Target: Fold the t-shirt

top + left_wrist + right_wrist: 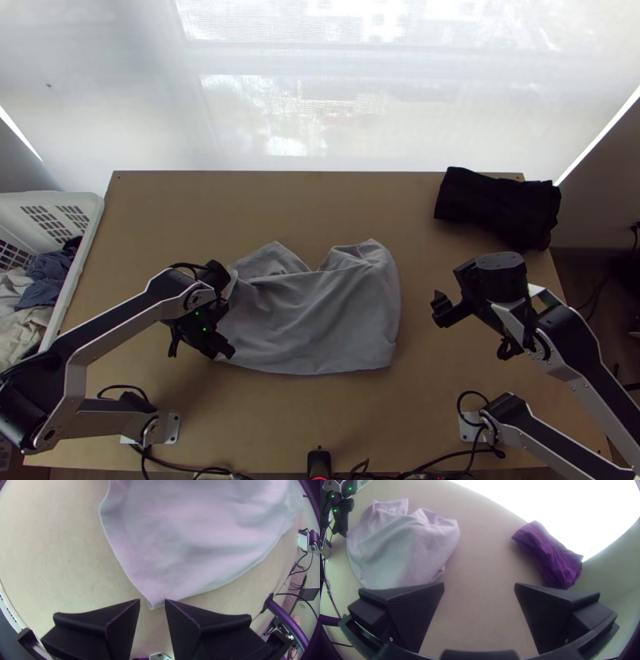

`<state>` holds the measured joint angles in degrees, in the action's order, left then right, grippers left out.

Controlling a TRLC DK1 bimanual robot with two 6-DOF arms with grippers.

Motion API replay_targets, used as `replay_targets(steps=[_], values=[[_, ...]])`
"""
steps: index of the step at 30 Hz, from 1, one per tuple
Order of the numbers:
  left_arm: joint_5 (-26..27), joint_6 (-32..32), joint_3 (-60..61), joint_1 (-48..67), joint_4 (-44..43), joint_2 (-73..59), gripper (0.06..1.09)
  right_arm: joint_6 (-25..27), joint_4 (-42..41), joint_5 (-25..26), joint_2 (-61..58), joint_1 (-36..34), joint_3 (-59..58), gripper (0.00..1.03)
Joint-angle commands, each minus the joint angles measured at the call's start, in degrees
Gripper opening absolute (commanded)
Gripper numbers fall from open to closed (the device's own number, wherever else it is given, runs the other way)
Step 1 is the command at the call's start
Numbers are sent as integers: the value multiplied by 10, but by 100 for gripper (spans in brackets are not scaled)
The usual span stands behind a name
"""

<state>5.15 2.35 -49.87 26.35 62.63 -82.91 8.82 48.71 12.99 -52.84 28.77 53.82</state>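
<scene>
Against the table's left side, a white slotted laundry basket (93,216), with blue-grey cloth (50,268) and cream cloth (28,324) piled inside, plus something black near the rim. At the far right corner, a folded black cloth (496,204), reaching past the right edge of the wooden table (200,208).

On the table, slightly left of centre, the grey t-shirt (320,320), partly folded and wrinkled, with a V-shaped notch between two raised-looking peaks along the far edge and a long, gently curved near edge. A broad band of tabletop between those peaks and the far edge; another between the near edge and the arm bases, with cables (176,462) and a small black device (318,462) along the table's near side. More wood between shirt and right gripper (458,306), well short of the black cloth.

At the shirt's left side, the left gripper (227,314), with jaws moderately parted and a hemmed corner by the gap between the tips, unclenched. On the right gripper, jaws spread wide, with nothing in their grasp, over the tabletop.
</scene>
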Motion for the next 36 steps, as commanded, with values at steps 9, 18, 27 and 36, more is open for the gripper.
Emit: replay_targets(steps=[9,18,27,36], values=[[23,3,3,4,-8,-4,9,-6,-1,-7,-1,-3,8,98],[21,25,-63,-104,-7,-4,9,-6,-3,-8,-5,0,8,98],[21,35,-185,-302,-55,-42,9,-11,-3,-11,-15,23,6,98],[21,8,-213,-395,-103,-66,9,-16,3,-39,-47,113,-20,98]])
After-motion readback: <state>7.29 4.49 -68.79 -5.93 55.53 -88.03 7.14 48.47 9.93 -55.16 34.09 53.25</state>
